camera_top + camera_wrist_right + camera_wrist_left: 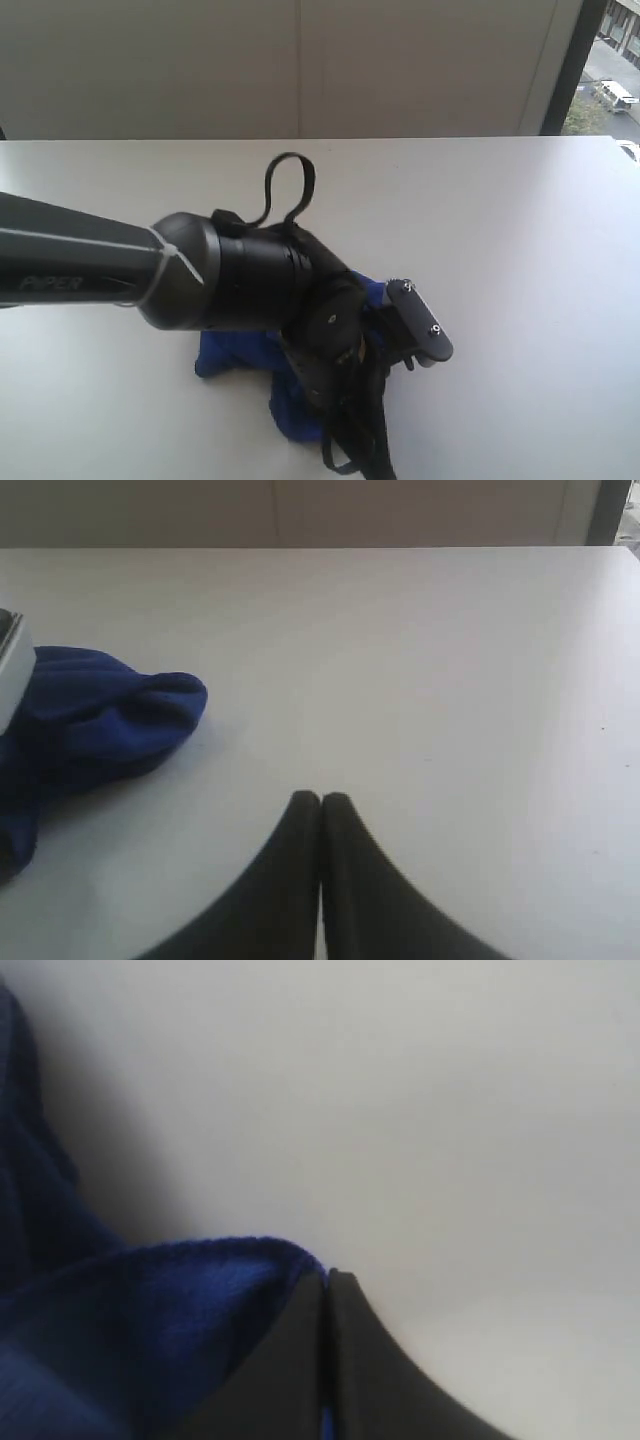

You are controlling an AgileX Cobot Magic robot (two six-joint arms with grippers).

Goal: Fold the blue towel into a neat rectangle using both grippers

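Plainly, the blue towel (235, 355) is not folded. It lies in a crumpled heap on a smooth white table (520, 220), and the table around the towel is bare. Beyond the towel the table ends at a pale panelled wall (300, 60). Past the wall's end a dark-framed window (610, 70) looks out on a street with a light-coloured vehicle (615, 95).

A black left arm (90, 265) lettered "PiPER" hangs over the towel and hides much of it in the exterior view. A black cable loop (290, 185) stands up from the arm's wrist, on the wall side of the towel.

At the towel's edge, the left gripper (327, 1278) has its two black fingers (375, 1360) pressed together. A thin strip of blue shows in the seam between them, and the towel's rolled rim meets their tips, so this gripper is pinching the cloth.

The right gripper (321, 798) hangs over bare table, well apart from the towel. Its fingers (275, 880) are pressed together with nothing between them. From its camera the towel (110, 720) shows as a rounded, bunched lump, with a silver-grey plate (10, 670) just above it at the picture's edge.

No white tag shows on any part of the cloth in view.
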